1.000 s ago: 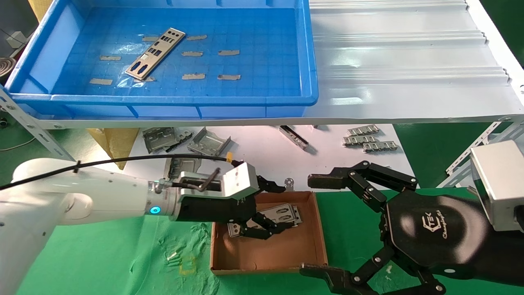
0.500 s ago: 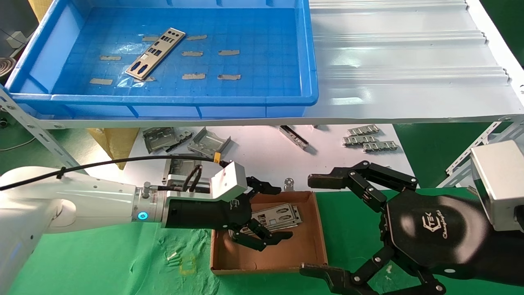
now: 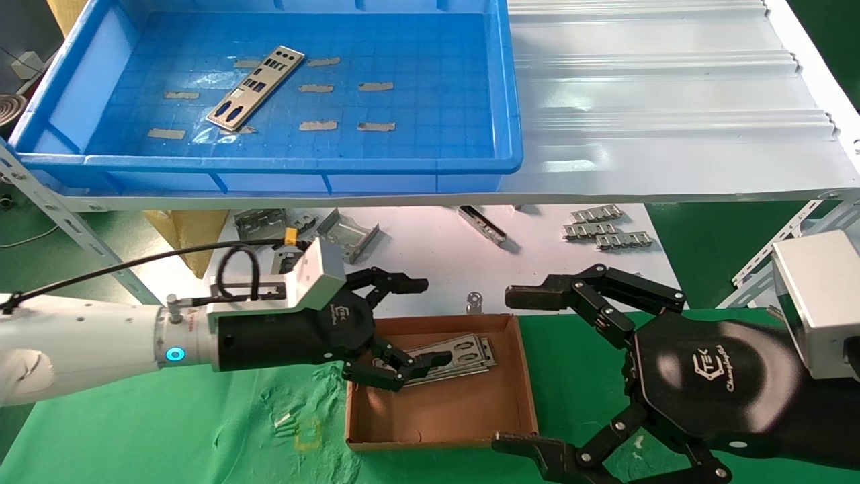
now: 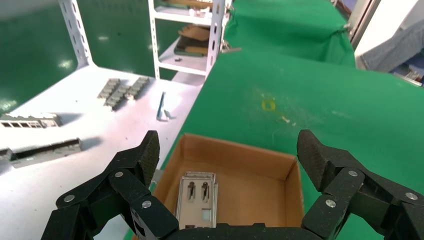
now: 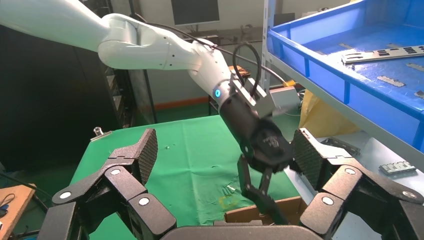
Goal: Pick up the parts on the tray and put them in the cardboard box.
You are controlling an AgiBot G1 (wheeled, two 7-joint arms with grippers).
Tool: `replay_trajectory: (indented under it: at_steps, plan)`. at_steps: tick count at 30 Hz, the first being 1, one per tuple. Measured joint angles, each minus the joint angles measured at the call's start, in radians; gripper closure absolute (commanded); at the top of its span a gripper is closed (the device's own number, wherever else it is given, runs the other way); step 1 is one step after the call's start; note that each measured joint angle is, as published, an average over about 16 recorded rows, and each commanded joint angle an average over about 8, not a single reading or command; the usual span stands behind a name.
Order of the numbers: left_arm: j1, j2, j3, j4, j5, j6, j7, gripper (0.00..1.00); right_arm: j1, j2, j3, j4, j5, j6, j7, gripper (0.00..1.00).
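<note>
One silvery plate (image 3: 254, 87) lies in the blue tray (image 3: 269, 161) at the upper left, also seen in the right wrist view (image 5: 382, 54). Several plates (image 3: 463, 353) lie stacked in the cardboard box (image 3: 443, 410), and show in the left wrist view (image 4: 197, 200). My left gripper (image 3: 410, 323) is open and empty, just above the box's left part, over the stack (image 4: 226, 165). My right gripper (image 3: 521, 370) is open and empty, hovering at the box's right side; in its own wrist view (image 5: 225, 150) it looks toward the left gripper.
Folded grey brackets (image 3: 342, 235) and small metal parts (image 3: 605, 228) lie on the white surface under the tray shelf. A white ribbed sheet (image 3: 672, 101) lies right of the tray. Tan tape scraps (image 3: 316, 125) dot the tray floor. Green cloth (image 3: 201, 417) covers the table.
My left gripper has pulled back to the left and risen out of the box with its fingers spread wider. The plates stay in the box. The right arm has not moved.
</note>
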Motion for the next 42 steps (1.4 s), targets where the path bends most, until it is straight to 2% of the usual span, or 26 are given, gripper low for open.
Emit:
replay_trajectory:
  at_steps: [42]
  plan:
    - [0.324,-0.477,-0.268,-0.789,-0.301,0.036,-0.395,0.00,0.000,0.000,-0.001,0.000,0.000,0.000,0.000,0.00]
